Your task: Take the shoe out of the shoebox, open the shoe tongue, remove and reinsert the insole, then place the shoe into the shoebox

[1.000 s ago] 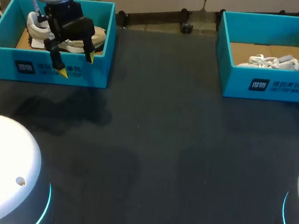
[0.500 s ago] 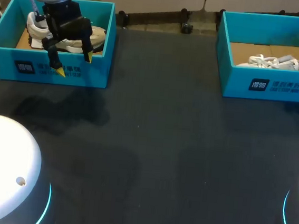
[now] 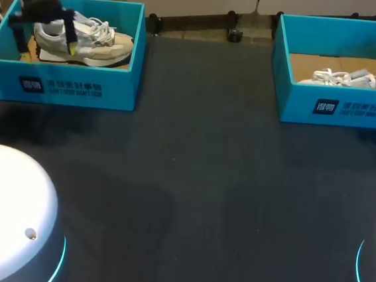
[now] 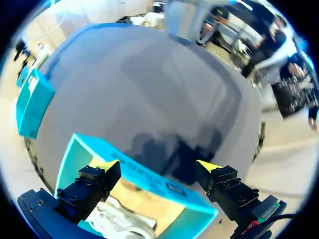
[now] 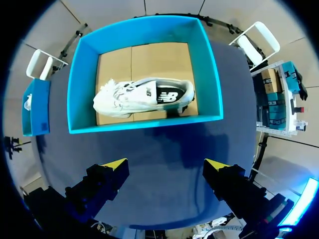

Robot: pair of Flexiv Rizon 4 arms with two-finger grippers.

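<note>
A beige and white shoe (image 3: 84, 39) lies in the teal shoebox (image 3: 70, 88) at the table's far left. My left gripper (image 3: 48, 39) hangs open over the shoe's heel end, at the box's left side. In the left wrist view that gripper (image 4: 158, 167) is open above the box wall (image 4: 149, 179), with part of the shoe (image 4: 122, 226) under it and nothing between its fingers. A white shoe (image 5: 142, 97) lies in a second teal shoebox (image 5: 144, 124) at the far right. My right gripper (image 5: 165, 164) is open high above the table, just short of that box.
The right shoebox (image 3: 341, 106) with its white shoe (image 3: 350, 79) stands at the far right edge of the table. The dark table top (image 3: 197, 182) stretches between and in front of the two boxes. My arms' white bases (image 3: 5, 210) sit at the near corners.
My left gripper has drawn back and to the left, from over the box's front wall to its left end, uncovering the shoe. The shoe has not moved.
</note>
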